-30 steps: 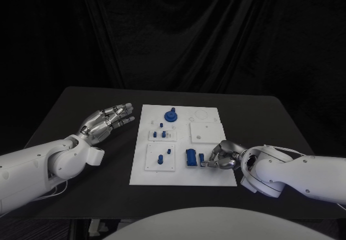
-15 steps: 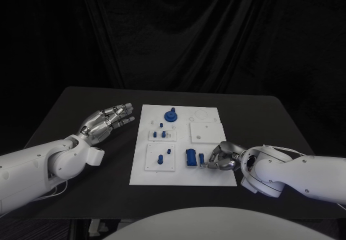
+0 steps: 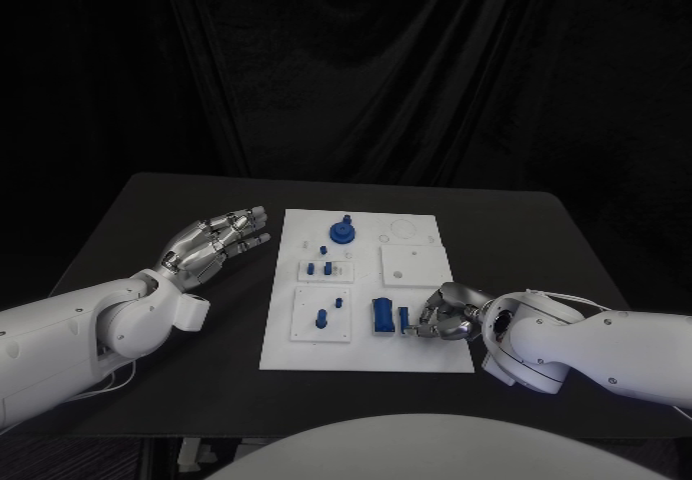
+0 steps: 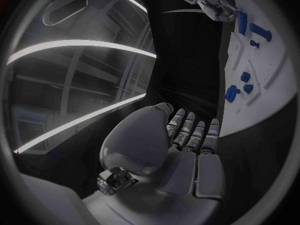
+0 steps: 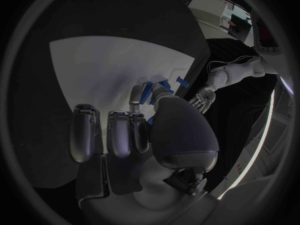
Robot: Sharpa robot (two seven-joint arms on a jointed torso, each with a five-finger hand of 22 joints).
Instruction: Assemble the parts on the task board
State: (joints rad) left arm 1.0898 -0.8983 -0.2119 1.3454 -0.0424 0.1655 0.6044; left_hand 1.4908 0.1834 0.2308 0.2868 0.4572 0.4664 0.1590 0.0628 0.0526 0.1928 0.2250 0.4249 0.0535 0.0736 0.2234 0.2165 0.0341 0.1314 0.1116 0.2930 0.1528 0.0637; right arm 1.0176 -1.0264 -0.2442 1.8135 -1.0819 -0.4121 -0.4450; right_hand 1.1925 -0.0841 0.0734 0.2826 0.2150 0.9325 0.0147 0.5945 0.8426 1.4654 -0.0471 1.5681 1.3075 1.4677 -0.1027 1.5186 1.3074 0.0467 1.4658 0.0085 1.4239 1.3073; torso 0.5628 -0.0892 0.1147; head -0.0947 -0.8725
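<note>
- The task board (image 3: 366, 290) is a white plate lying flat in the middle of the black table (image 3: 548, 240), its long side running away from the robot.
- Blue parts sit on it: a round knobbed part (image 3: 342, 231) stands near the far edge, two small pegs (image 3: 325, 268) stand on a raised white tile in the middle, and two more small pegs (image 3: 323, 316) stand on the near-left tile.
- A larger blue block (image 3: 382, 314) stands at the near right of the board, just beside the right hand.
- A slim blue piece (image 3: 404, 320) stands between that block and the right hand's fingertips (image 3: 421, 322); the fingertips are at it, but I cannot tell from the head view whether they truly pinch it.
- The right hand (image 3: 450, 313) rests over the board's near-right corner, fingers curled in toward the slim piece. In the right wrist view its thumb and a finger (image 5: 135, 96) meet at small blue pieces (image 5: 157, 87) on the white board (image 5: 100, 60), and the other fingers are bent down beside them.
- The left hand (image 3: 214, 245) hovers over the bare table just left of the board, palm facing sideways, fingers stretched out and slightly apart, holding nothing. The left wrist view shows the same straight fingers (image 4: 194, 132) with the board (image 4: 262, 80) off to one side.
</note>
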